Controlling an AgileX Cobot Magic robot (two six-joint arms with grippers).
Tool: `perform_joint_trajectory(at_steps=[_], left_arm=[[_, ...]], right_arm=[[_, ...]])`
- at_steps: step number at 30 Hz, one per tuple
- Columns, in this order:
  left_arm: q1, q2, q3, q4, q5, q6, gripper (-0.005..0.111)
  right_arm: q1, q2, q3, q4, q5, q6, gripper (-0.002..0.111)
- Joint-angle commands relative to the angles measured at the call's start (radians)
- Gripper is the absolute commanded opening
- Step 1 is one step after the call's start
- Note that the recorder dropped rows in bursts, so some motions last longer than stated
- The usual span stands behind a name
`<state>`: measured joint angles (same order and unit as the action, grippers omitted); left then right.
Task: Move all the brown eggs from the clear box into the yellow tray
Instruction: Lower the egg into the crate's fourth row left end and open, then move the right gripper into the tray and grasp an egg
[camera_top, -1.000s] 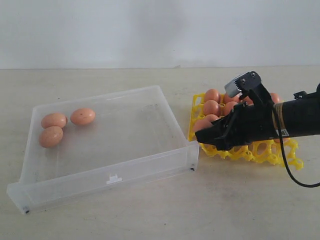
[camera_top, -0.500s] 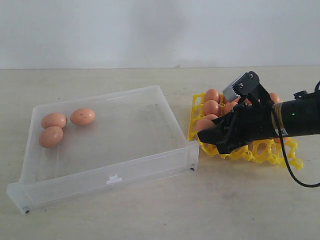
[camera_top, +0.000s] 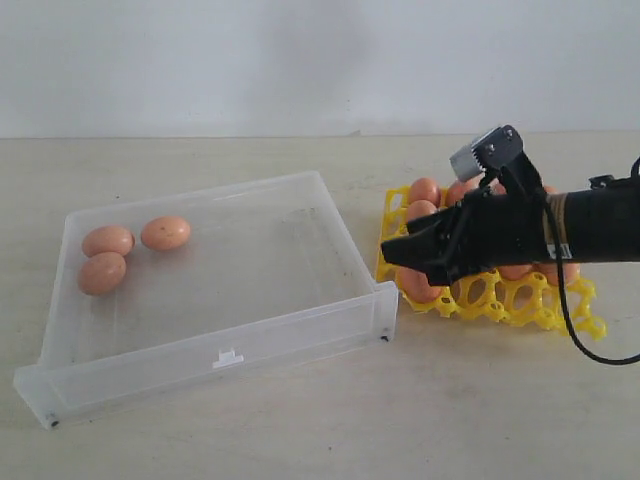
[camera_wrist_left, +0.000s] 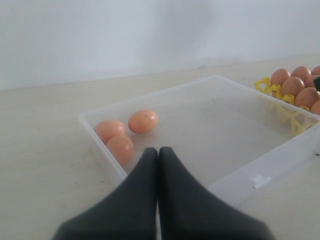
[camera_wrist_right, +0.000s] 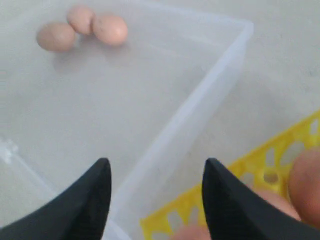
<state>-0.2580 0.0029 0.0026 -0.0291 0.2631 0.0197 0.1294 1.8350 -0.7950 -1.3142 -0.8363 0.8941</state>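
Three eggs lie at the left end of the box; the left gripper, clenched on nothing, points at the box. Right of the box, the right gripper hangs released and empty over the tray, which holds more eggs.
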Motion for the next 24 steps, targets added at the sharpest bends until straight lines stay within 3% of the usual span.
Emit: perform_joint_trajectory(at_steps=[1, 3, 5, 8, 12, 16, 18, 21, 24], left_arm=[[0.0, -0.003, -0.003, -0.008, -0.008, 0.001, -0.004], [0.0, -0.003, -0.003, -0.008, -0.008, 0.001, -0.004], [0.0, -0.003, -0.003, -0.008, -0.008, 0.001, -0.004], [0.0, -0.003, -0.003, -0.008, -0.008, 0.001, -0.004], [0.0, -0.003, -0.003, -0.008, -0.008, 0.001, -0.004], [0.0, -0.003, -0.003, -0.008, -0.008, 0.001, -0.004], [0.0, -0.003, -0.003, -0.008, -0.008, 0.001, -0.004], [0.0, -0.003, -0.003, -0.008, -0.008, 0.001, -0.004], [0.0, -0.003, -0.003, -0.008, -0.008, 0.001, -0.004]], right_arm=[[0.057, -0.05, -0.067, 0.266, -0.211, -0.04, 0.023], [0.13, -0.045, -0.125, 0.394, -0.254, -0.085, 0.001], [0.21, -0.034, -0.195, 0.477, -0.217, -0.145, 0.0], [0.385, 0.023, -0.336, 0.549, -0.013, -0.33, 0.0], [0.567, 0.224, -0.616, 0.57, 0.484, -0.666, 0.0], [0.672, 0.418, -0.96, 0.606, 1.196, -0.614, 0.0], [0.713, 0.478, -1.109, 0.739, 1.44, -0.858, 0.0], [0.736, 0.515, -1.256, 1.068, 1.549, -1.381, 0.0], [0.731, 0.543, -1.368, 1.361, 1.554, -1.557, 0.0]])
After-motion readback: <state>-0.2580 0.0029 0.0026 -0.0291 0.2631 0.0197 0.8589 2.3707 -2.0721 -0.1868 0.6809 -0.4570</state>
